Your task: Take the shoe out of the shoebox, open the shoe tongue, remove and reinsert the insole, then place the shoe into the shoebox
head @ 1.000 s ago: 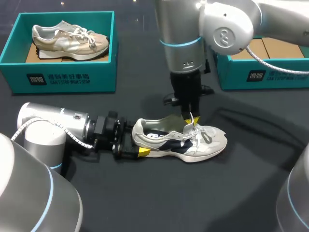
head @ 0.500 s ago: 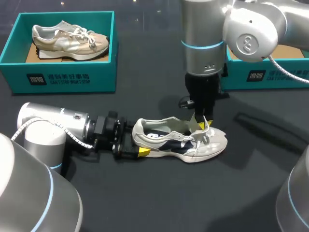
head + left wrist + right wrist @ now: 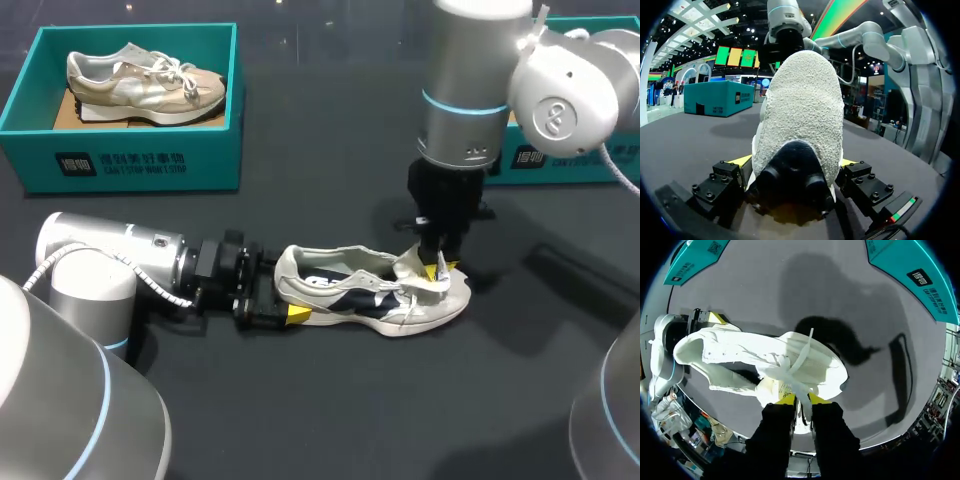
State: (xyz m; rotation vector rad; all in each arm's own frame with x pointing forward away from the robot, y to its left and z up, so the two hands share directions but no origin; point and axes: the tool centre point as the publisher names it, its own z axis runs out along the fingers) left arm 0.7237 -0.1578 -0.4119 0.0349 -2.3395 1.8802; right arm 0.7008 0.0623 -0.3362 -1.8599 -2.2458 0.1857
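Note:
A white and navy shoe (image 3: 370,292) stands upright on the dark table, toe to the right. My left gripper (image 3: 285,297) reaches in low from the left and stands wide around the heel. In the left wrist view the fuzzy heel (image 3: 802,110) fills the space between that gripper's (image 3: 794,162) fingers and touches both. My right gripper (image 3: 437,268) hangs straight down over the forefoot. In the right wrist view its (image 3: 801,400) yellow tips pinch the white tongue and a lace of the shoe (image 3: 765,357), the tongue pulled toward the toe.
A teal shoebox (image 3: 130,155) at the back left holds a beige shoe (image 3: 145,78). A second teal box (image 3: 575,150) stands at the back right, partly behind my right arm. Bare dark tabletop lies in front of the shoe.
My right arm has moved to the right, from over the shoe's middle to its forefoot, dragging the tongue toward the toe. The left arm and the shoe's heel have stayed put.

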